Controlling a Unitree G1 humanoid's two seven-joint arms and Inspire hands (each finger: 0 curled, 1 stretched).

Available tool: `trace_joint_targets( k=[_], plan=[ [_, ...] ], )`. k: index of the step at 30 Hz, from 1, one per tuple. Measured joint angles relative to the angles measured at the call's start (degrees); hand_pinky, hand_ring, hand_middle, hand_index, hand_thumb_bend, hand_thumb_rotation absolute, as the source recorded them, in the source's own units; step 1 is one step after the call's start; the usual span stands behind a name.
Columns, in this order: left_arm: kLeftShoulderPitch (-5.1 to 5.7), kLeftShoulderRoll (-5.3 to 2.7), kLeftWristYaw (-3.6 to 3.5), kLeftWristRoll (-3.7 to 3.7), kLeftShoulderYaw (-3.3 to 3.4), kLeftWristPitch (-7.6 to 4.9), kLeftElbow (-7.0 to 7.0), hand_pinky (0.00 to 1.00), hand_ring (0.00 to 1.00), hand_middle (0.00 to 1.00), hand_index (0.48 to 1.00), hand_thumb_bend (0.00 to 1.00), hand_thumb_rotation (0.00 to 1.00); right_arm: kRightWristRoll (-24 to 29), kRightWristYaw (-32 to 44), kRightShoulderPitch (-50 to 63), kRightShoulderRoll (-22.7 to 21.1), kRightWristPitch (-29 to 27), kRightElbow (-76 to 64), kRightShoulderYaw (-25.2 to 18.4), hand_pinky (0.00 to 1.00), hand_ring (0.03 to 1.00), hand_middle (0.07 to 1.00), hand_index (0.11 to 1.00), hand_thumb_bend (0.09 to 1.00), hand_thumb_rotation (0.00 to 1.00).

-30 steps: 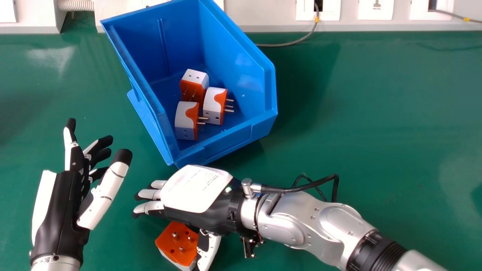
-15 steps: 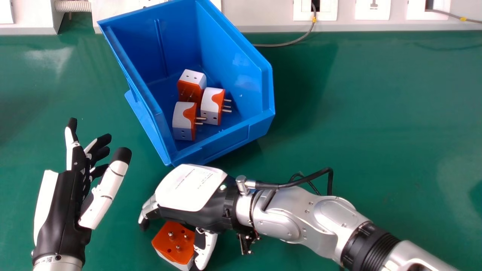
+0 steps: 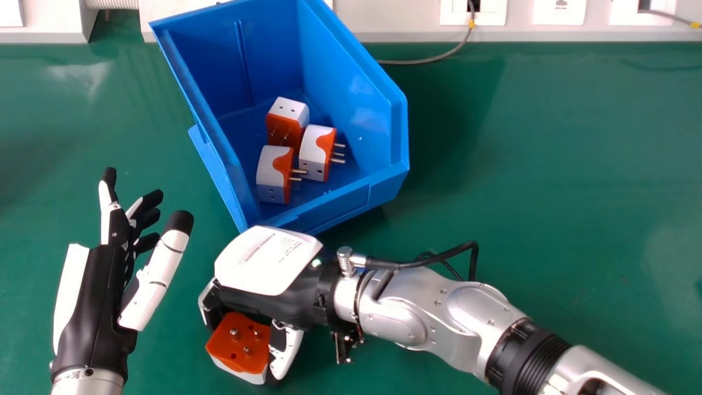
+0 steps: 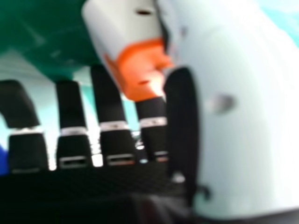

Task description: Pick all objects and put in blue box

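One plug adapter [image 3: 237,344] between the right fingers [image 3: 211,303]

Green table [image 3: 548,164] around my right hand [image 3: 263,266]
Well beyond it, I see white trunking [image 3: 389,22], a grey cable [image 3: 419,62] and a ribbed hose [image 3: 112,4].

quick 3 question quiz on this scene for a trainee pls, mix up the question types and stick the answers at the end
1. Multiple choice: how many plug adapters lie inside the blue box?
A) Two
B) Three
C) Four

2. True or false: the left robot hand holds nothing.

3. Fill in the blank: the right robot hand is closed round another adapter, and the side of it with the pins is coloured ____.

Key: 1. B; 2. True; 3. orange
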Motion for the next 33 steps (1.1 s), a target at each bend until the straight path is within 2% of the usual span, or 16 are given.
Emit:
trace_joint_targets(
  k=[4,8,12,20,25,33],
  plan=[
    [0.18,-0.02,0.0,-0.11,0.06,0.87,-0.38,0.88,0.91,0.92,0.927,0.62,0.84,-0.59,-0.56,0.01,-0.41,0.3,-0.06,0.12,0.16,0.221,0.465,0.493,0.51,0.01],
    [0.17,-0.12,-0.01,-0.11,-0.02,1.03,-1.18,0.88,0.92,0.92,0.929,0.62,0.85,-0.48,-1.32,0.76,-0.39,0.98,-0.3,-0.01,0.14,0.199,0.438,0.487,0.509,0.01],
    [0.07,-0.12,-0.02,-0.08,-0.03,1.05,-1.19,0.88,0.92,0.93,0.931,0.62,0.85,0.25,-1.77,2.59,-1.11,1.07,-1.95,-0.62,0.08,0.141,0.285,0.479,0.501,0.1],
    [-0.1,-0.09,-0.06,-0.1,-0.04,1.13,-1.22,0.89,0.92,0.93,0.933,0.62,0.85,2.18,1.02,6.87,-4.24,1.55,-8.42,-2.44,0.05,0.109,0.209,0.475,0.494,0.14],
    [-0.45,-0.01,-0.16,-0.12,0.0,1.31,-1.16,0.89,0.92,0.93,0.933,0.62,0.85,4.02,6.32,11.56,-8.98,2.02,-17.47,-3.99,0.05,0.11,0.206,0.475,0.489,0.15],
    [-1.31,0.13,-0.34,-0.23,0.13,1.7,-0.65,0.89,0.92,0.93,0.931,0.62,0.85,7.34,11.89,22.41,-20.31,-0.29,-33.04,-9.75,0.06,0.114,0.205,0.471,0.489,0.15]
  ],
)
